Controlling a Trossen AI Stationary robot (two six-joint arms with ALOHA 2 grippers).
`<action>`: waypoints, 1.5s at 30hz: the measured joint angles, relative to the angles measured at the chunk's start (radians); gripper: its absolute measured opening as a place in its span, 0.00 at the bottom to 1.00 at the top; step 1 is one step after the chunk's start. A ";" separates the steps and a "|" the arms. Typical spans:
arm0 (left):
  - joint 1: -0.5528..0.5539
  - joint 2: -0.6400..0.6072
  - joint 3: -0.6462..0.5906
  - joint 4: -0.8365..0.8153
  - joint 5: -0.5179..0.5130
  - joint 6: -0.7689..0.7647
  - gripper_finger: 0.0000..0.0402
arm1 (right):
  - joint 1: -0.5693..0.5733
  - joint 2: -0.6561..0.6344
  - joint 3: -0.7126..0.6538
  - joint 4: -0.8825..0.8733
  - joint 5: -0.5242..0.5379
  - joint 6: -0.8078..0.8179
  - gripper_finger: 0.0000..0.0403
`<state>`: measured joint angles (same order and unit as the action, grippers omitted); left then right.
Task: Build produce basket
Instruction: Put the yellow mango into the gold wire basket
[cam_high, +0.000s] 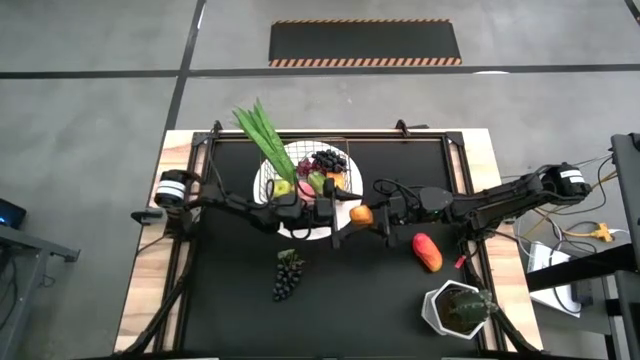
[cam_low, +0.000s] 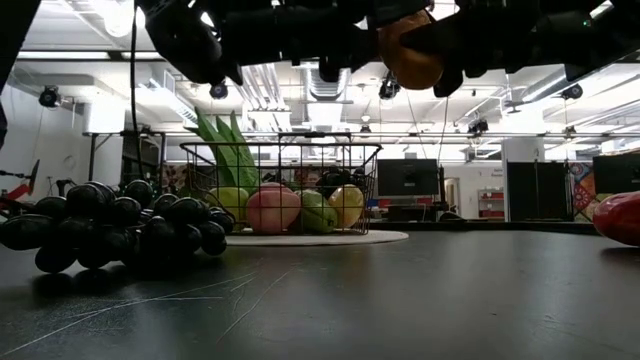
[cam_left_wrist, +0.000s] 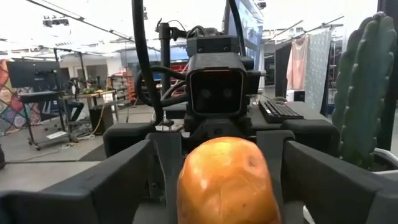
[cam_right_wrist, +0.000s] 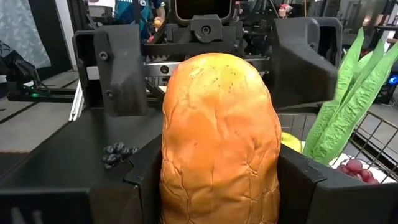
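Note:
An orange-yellow mango (cam_high: 361, 214) is held above the black table between my two grippers, which face each other. My right gripper (cam_high: 374, 216) comes from the table's right and is shut on the mango (cam_right_wrist: 217, 137). My left gripper (cam_high: 338, 213) comes from the left and is open. Its fingers (cam_right_wrist: 118, 68) stand on either side of the mango's free end, apart from it. The wire basket (cam_high: 305, 180) stands on a white plate (cam_high: 300, 232) behind them. It holds green stalks (cam_high: 262, 135), purple grapes (cam_high: 328, 160) and other fruit. My right gripper pinches the mango's two sides (cam_right_wrist: 180, 186) between its two fingers (cam_right_wrist: 140, 180). The fingers lie level and come from the table's right side. The mango is lifted clear of the table (cam_low: 410, 50), and its free end points at my left gripper.
A dark grape bunch (cam_high: 288, 272) lies on the table nearer the front edge. A red-orange fruit (cam_high: 427, 252) lies to the right. A green plant in a white hexagonal pot (cam_high: 458, 308) stands at the front right.

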<state>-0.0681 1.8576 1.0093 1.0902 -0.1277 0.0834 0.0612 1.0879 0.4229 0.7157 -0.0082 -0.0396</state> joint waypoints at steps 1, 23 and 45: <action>0.000 0.000 0.000 -0.001 0.000 0.000 0.84 | 0.000 0.000 0.000 0.000 0.000 0.000 0.50; 0.001 -0.117 -0.002 -0.342 -0.120 -0.051 0.36 | -0.001 -0.093 0.042 -0.147 0.035 0.052 0.91; 0.196 -0.299 -0.004 -1.180 -0.739 -0.182 0.39 | -0.001 -0.123 0.053 -0.242 0.035 0.093 0.91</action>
<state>0.1277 1.5590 1.0058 -0.0900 -0.8668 -0.0982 0.0605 0.9653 0.4755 0.4736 0.0273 0.0537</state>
